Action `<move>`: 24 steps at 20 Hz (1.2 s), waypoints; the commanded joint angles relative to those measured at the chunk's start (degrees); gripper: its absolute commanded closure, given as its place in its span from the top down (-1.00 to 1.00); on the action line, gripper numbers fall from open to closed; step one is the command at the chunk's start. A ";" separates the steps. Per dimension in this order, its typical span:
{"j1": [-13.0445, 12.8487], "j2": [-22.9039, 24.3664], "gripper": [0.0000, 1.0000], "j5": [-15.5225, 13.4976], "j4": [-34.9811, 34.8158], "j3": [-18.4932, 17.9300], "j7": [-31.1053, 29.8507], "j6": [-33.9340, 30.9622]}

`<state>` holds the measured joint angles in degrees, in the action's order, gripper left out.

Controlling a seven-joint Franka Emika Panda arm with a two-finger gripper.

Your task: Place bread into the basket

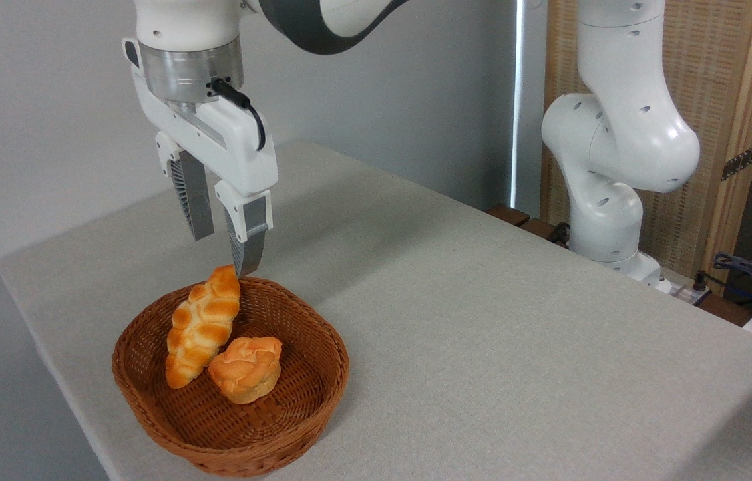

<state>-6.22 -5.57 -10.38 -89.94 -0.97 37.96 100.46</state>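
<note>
Grey tabletop (483,321) against a plain wall, arm base off to the right by a wooden screen. Basket (312,394) sat near the front left corner, well inside the edges, so I saw no tip-off risk.

Bread (201,325) was inside the basket, lying lengthwise and tilted: lower tip down on the weave, upper tip propped on the back rim and poking slightly above it. I read that as the loaf being held up by the rim, so it couldn't lie flat with the bun (247,368) taking the middle of the floor. Bun touched the loaf's lower flank and probably helped wedge it.

Pincer (221,252) hung just above the loaf's raised tip, fingers pointing down, spread apart with nothing between them. The near finger's tip looked very close to the crust; I couldn't tell whether it touched. Height and position fit a release over the back rim.

My call: task essentially done, bread was in. Only worry was the propped end; a finger snagging it on the way up could lever the loaf out over the rim. I'd have gone straight up, no sideways motion.
</note>
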 commanded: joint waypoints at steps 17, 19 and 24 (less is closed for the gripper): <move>-0.55 9.35 1.00 6.43 -3.93 -2.01 5.46 -9.50; -0.64 9.09 1.00 7.13 -4.19 -2.10 5.46 -9.23; -0.90 8.82 1.00 7.31 -4.37 -3.32 5.55 -7.91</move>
<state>-6.26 2.77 -4.04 -93.39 -2.52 42.49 90.39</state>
